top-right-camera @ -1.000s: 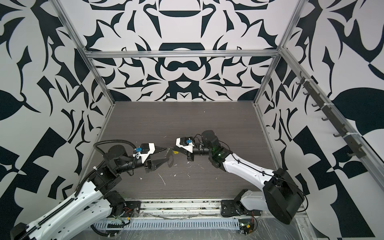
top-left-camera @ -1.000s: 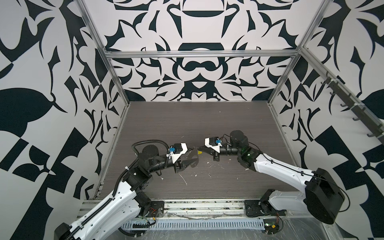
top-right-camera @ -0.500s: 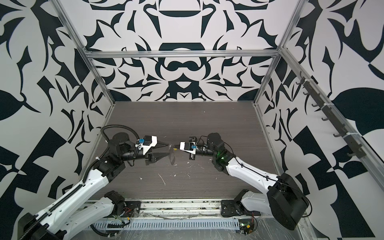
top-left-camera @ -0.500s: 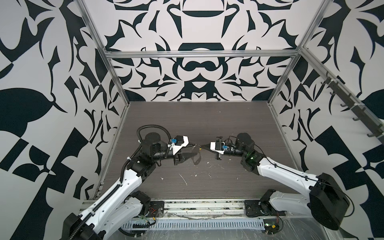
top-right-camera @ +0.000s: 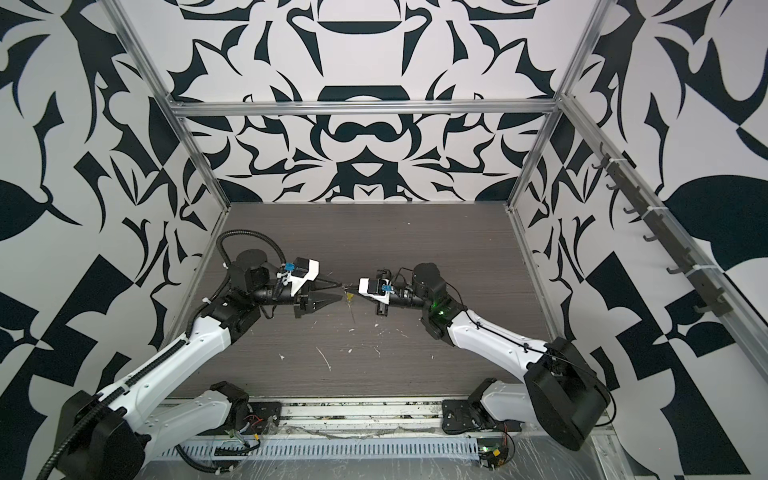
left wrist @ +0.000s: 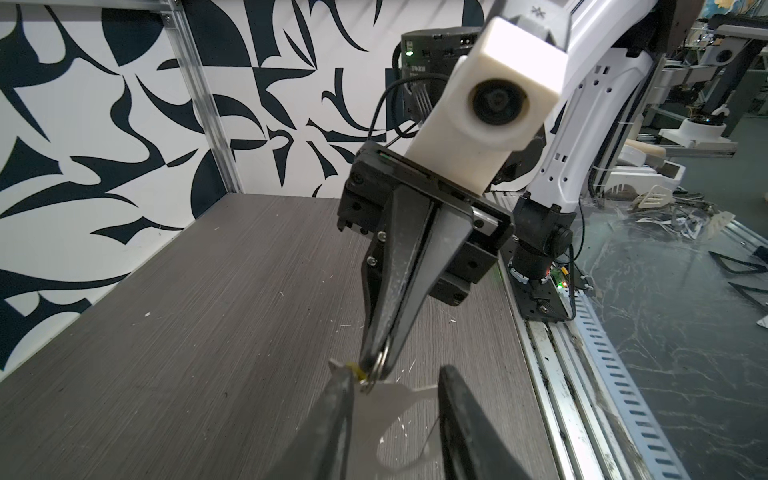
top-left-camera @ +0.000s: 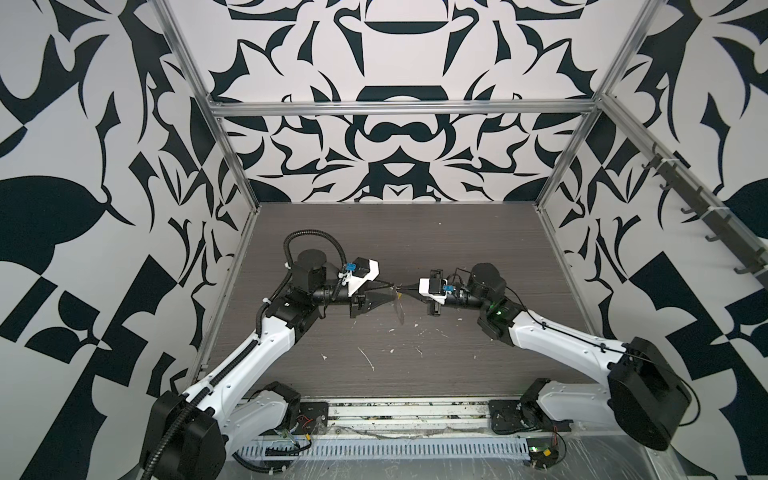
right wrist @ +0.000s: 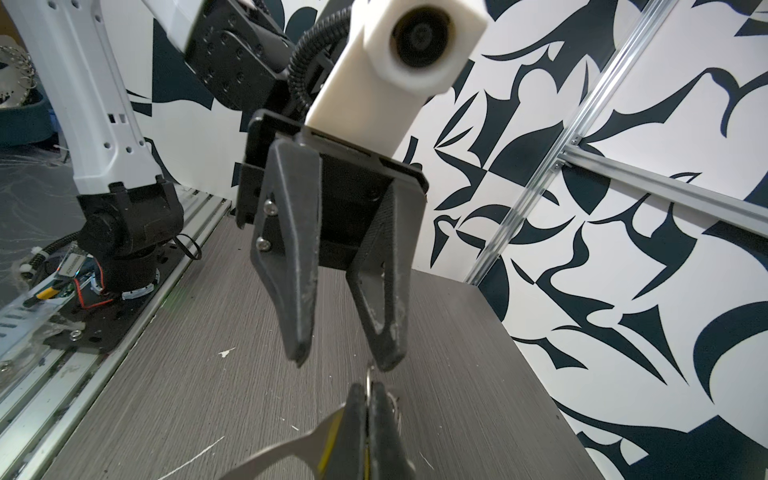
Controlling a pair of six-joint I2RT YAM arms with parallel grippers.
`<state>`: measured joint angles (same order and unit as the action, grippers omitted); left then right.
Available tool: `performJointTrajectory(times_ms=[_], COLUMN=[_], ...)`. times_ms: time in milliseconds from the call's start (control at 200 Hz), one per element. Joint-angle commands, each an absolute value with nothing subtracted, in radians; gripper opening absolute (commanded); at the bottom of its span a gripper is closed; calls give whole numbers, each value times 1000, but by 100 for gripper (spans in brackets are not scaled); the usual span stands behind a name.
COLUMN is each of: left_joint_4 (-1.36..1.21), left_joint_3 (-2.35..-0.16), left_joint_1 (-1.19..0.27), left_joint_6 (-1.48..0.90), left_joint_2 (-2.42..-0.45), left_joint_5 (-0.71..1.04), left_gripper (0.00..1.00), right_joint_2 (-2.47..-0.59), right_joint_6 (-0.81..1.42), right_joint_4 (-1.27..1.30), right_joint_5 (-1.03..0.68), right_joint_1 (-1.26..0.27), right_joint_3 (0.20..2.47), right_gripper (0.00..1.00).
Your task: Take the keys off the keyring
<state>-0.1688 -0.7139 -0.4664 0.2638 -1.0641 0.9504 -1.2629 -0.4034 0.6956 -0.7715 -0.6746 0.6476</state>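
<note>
My right gripper (right wrist: 365,390) is shut on a small silver ring of the keyring (left wrist: 381,365), held above the dark table; the ring's edge sticks out past its tips. Of the keys, only a yellow bit of the tag (left wrist: 357,371) shows by the ring, and it appears in both top views (top-left-camera: 398,296) (top-right-camera: 350,296). A pale grey flat piece (right wrist: 274,457) hangs below the ring. My left gripper (left wrist: 395,376) faces the right gripper (top-left-camera: 402,287) tip to tip. Its jaws stand apart with nothing between them, just short of the ring.
White scraps (top-left-camera: 368,357) litter the table in front of the grippers. Patterned walls with metal posts (top-left-camera: 232,166) close off the left, back and right. A metal rail with the arm bases (top-left-camera: 395,415) runs along the front edge.
My left gripper has shifted and turned a little near the right gripper's tip, and its jaws have narrowed. The right gripper has stayed shut on the ring, shifting only slightly.
</note>
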Motion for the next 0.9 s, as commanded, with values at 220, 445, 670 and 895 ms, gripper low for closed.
performJointTrajectory(times_ms=[220,445,670,895], left_joint_4=[-208,-219,-222,-198], left_joint_3=[-727,-727,-730,-741], left_joint_1=[-462,-462,-462,-462], left_joint_6=[290,290,288,305], left_joint_2=[-1065,-1077,-1081,-1093], left_joint_5=[970,966,966,962], left_gripper=[32,27,19,0], right_joint_2=[-1262,-1268,-1277,-1276], right_joint_6=[-344,-338,-324,-335], right_joint_4=[786,782,780,754], right_joint_5=[-821,-830,-849,-857], right_joint_1=[-670,-670,-670,-670], right_joint_3=[720,721,728,736], right_gripper=[0,0,0,0])
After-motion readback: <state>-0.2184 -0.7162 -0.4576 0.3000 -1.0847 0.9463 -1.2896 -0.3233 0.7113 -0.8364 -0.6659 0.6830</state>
